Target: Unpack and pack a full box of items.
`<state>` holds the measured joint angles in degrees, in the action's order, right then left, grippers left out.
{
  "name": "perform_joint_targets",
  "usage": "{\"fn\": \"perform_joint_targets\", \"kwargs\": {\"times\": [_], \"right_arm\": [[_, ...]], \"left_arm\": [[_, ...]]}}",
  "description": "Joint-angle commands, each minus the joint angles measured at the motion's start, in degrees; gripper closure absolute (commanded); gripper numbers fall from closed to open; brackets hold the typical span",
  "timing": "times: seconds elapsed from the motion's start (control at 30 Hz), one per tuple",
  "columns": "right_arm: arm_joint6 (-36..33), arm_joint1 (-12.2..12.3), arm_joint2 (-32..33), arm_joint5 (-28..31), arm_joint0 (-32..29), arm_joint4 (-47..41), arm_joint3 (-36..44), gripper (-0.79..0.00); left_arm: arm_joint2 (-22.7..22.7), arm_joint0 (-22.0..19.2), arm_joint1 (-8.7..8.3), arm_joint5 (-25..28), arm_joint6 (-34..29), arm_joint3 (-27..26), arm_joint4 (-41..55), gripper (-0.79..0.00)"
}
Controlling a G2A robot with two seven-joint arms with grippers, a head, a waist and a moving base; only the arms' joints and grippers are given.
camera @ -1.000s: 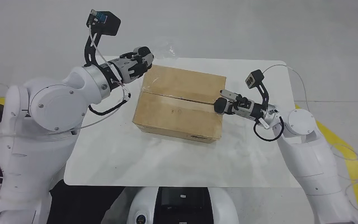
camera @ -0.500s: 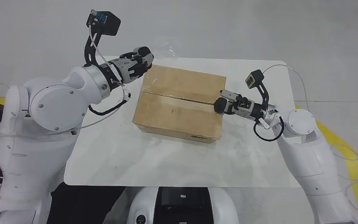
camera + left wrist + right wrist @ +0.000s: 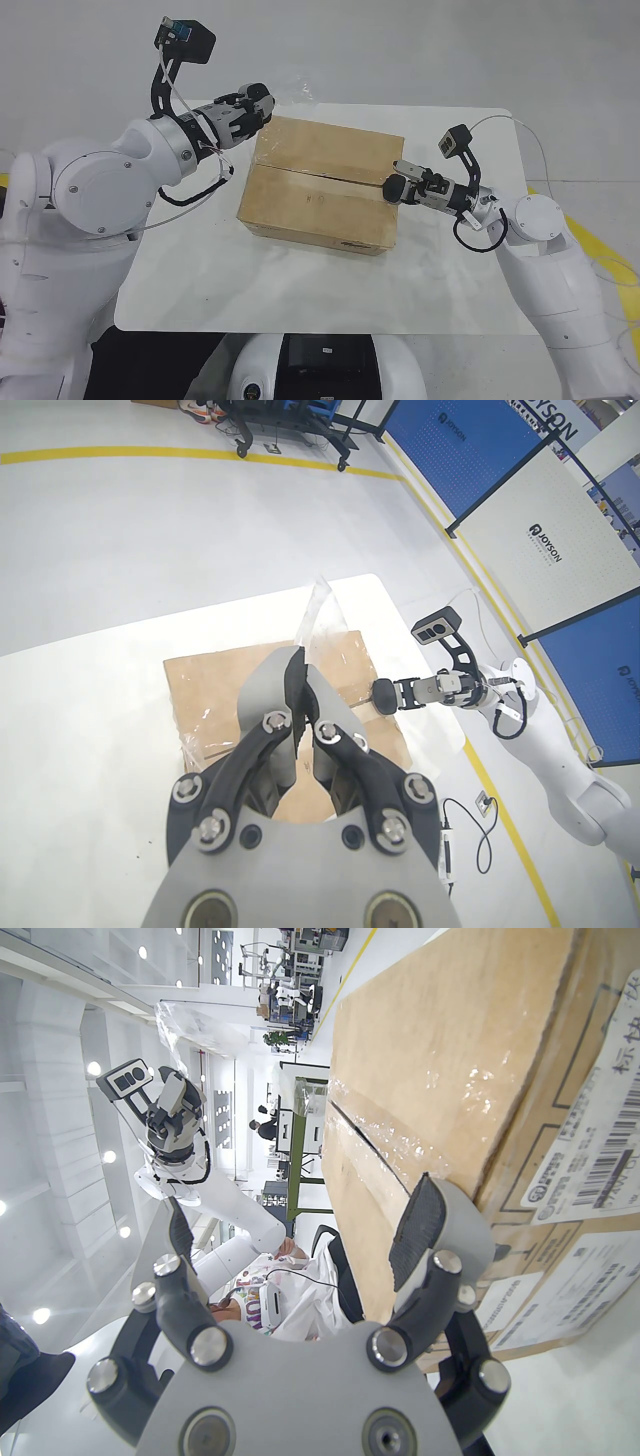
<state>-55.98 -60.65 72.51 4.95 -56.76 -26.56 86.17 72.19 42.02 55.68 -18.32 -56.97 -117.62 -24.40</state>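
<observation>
A closed cardboard box (image 3: 320, 188) lies in the middle of the white table (image 3: 300, 290), with clear tape along its centre seam. My left gripper (image 3: 262, 104) is at the box's far left corner, shut on a loose strip of clear tape (image 3: 320, 620) that rises from the box top (image 3: 210, 685). The pinching fingers (image 3: 272, 690) meet over that corner, well behind the seam. My right gripper (image 3: 393, 186) sits at the box's right end by the seam, open, with one pad (image 3: 417, 1223) close to the top edge of the box (image 3: 440, 1053) and the other finger above it.
Printed labels (image 3: 585, 1178) cover the box's right end. Bare table stretches in front of the box and on its right side (image 3: 470, 280). Off the table lie a yellow floor line and a cable (image 3: 480, 840).
</observation>
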Motion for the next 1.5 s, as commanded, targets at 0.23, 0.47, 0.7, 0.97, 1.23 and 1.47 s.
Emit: {"fn": "perform_joint_targets", "kwargs": {"times": [0.23,0.47,0.7,0.97,1.23,1.47], "right_arm": [[0.0,0.0,0.0,0.0,0.0,0.0,0.0,-0.785],[0.0,0.0,0.0,0.0,0.0,0.0,0.0,-0.785],[0.0,0.0,0.0,0.0,0.0,0.0,0.0,-0.785],[0.0,0.0,0.0,0.0,0.0,0.0,0.0,-0.785],[0.0,0.0,0.0,0.0,0.0,0.0,0.0,-0.785],[0.0,0.0,0.0,0.0,0.0,0.0,0.0,-0.785]], "left_arm": [[0.01,1.44,0.02,1.55,2.12,-0.67,0.38,0.0],[-0.31,1.11,0.26,3.87,2.93,-1.3,3.71,0.0],[-5.14,-2.74,0.93,8.56,1.27,1.06,5.19,0.0],[-9.64,-6.5,1.82,13.15,-0.03,3.22,7.95,0.0],[-13.17,-9.38,2.66,18.29,-1.57,5.65,11.67,0.0],[-17.12,-11.88,3.54,21.11,-3.88,7.95,13.88,0.0]]}}
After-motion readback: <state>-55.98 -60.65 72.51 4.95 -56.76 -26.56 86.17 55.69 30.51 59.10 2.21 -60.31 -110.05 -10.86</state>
